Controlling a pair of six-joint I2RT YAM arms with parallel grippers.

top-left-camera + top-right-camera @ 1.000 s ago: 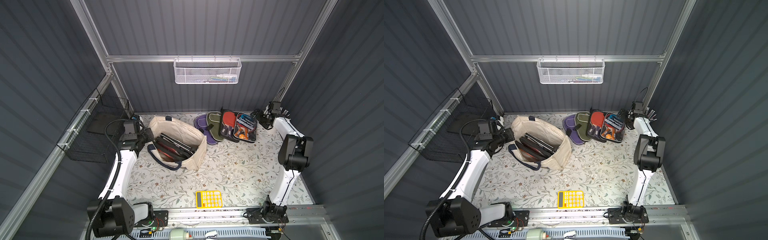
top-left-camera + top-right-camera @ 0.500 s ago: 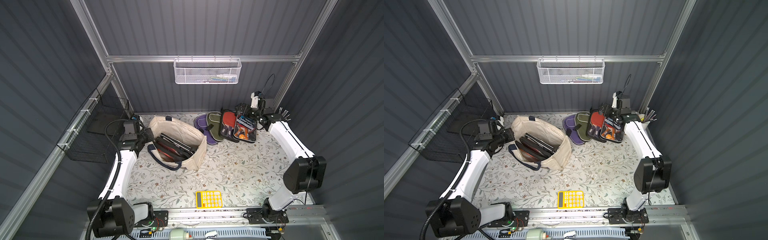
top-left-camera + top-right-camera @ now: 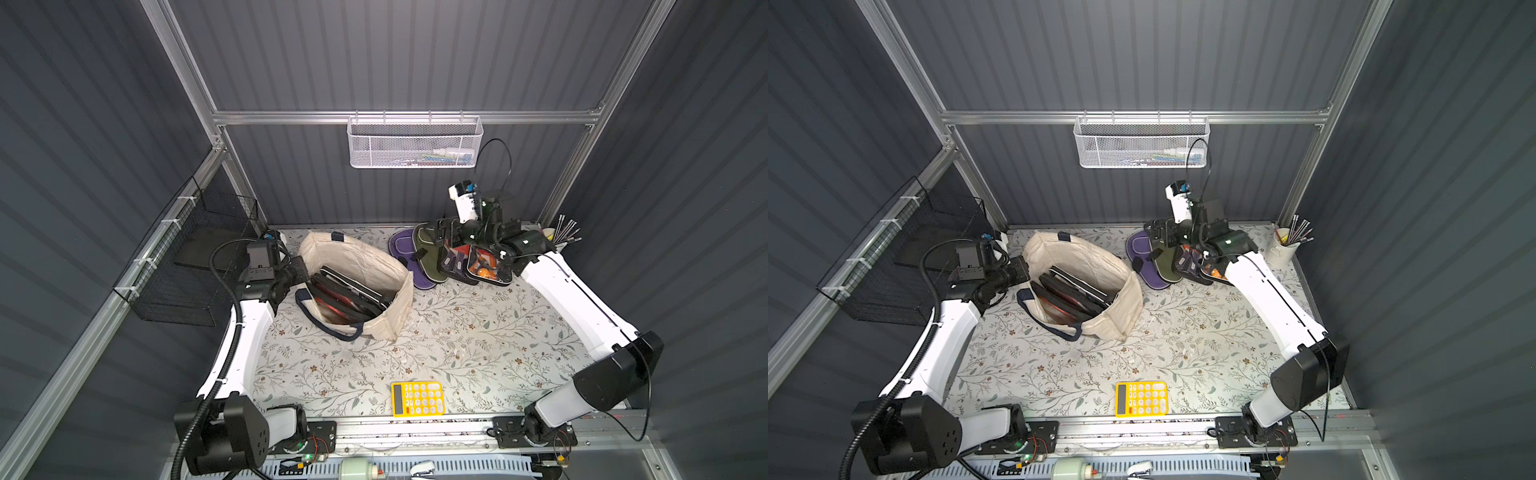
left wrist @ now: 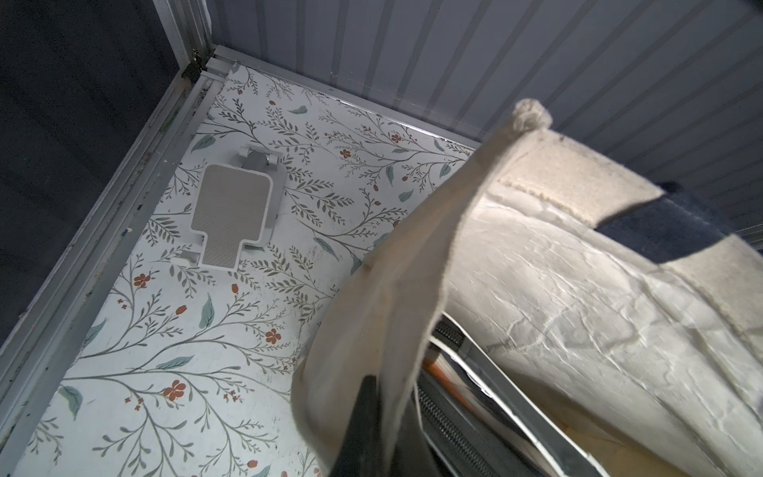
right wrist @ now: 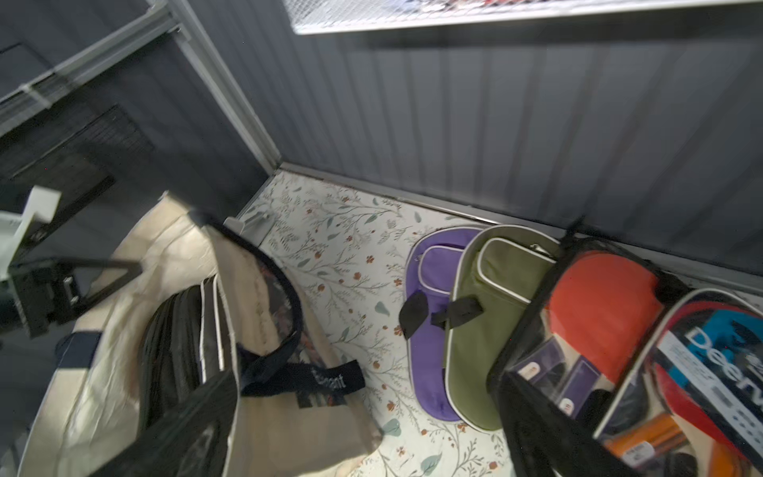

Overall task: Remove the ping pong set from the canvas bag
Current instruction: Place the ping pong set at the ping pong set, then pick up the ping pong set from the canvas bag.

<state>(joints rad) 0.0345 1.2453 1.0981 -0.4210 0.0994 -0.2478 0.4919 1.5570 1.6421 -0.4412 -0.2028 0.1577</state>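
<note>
Left claw: pressed together, pinching the left end of the rim of the canvas bag; mouth held wide.
Right claw: spread, nothing between the jaws, hovering at far right over the row of cases laid on the bench: purple case, green case, clear cases with red paddles.
Step in hand, as judged: between removals, the bag not emptied.
Next move, as judged: right claw leftward to the open mouth, down onto the top edge of one case, shut, then a straight lift clear of rim and navy strap, the left pinch kept.
Ping pong set: inside the bag, flat dark zip-edged cases packed on edge and leaning, red showing through one.
Canvas bag: cream, creased, navy handles, standing far left of bench centre.
</note>
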